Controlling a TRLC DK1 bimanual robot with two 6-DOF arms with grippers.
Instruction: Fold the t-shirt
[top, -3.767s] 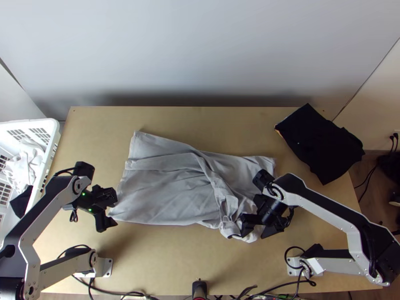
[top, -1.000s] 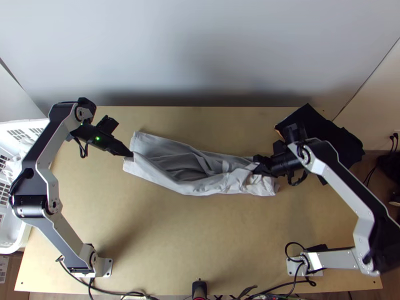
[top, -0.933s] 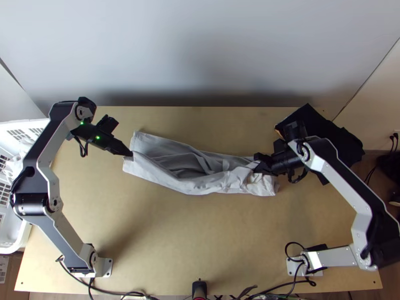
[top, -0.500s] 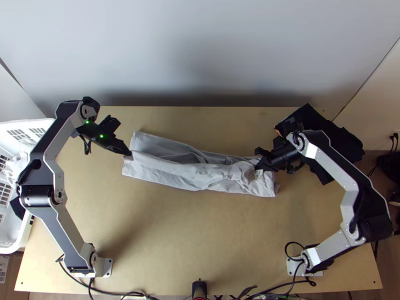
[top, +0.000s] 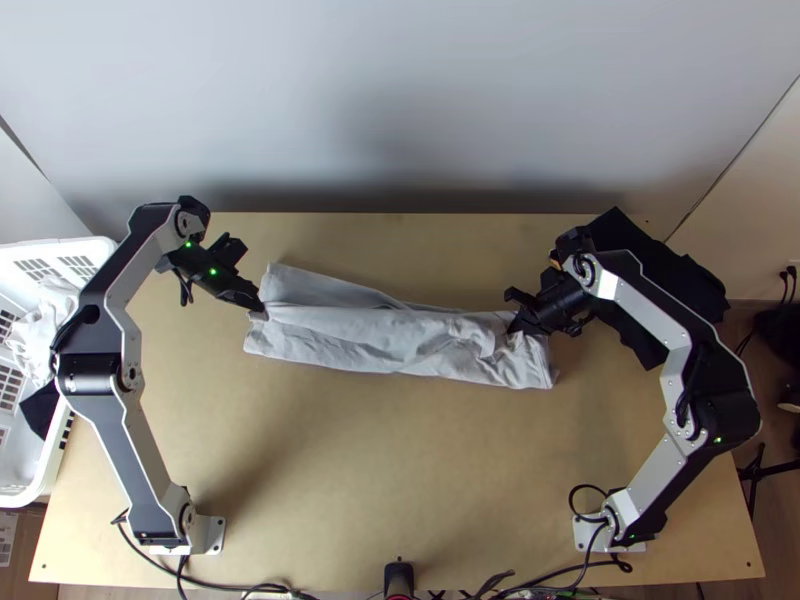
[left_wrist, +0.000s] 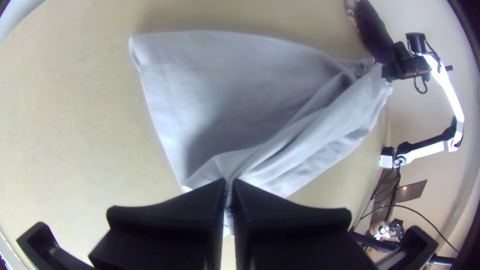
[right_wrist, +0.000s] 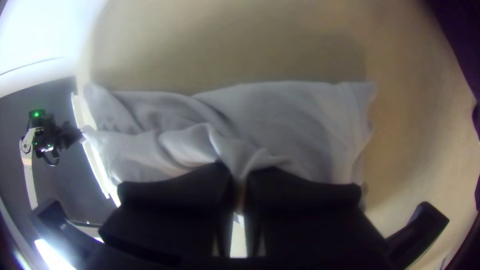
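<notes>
In the top view my left gripper (top: 260, 305) is at the left end of the light grey t-shirt (top: 400, 345), and my right gripper (top: 515, 322) is near its right end. The shirt lies as a long band folded over itself, a single strip of it showing along the far side. In the left wrist view my left gripper (left_wrist: 229, 185) is shut on a gathered edge of the t-shirt (left_wrist: 225, 95). Creases run from the fingers of my right gripper (right_wrist: 241, 175), shut on bunched cloth of the t-shirt (right_wrist: 300, 120) in the right wrist view.
A folded black cloth (top: 665, 285) lies at the table's far right, beside and partly behind the right arm. A white basket (top: 105, 262) with white and black cloth stands at the left edge. Bare wood (top: 400, 470) spans the table's near half.
Both grippers went from the shirt's near side up toward the far side, the near part of the cloth folding over with them. Lately the raised cloth has settled flatter and both arms have shifted slightly.
</notes>
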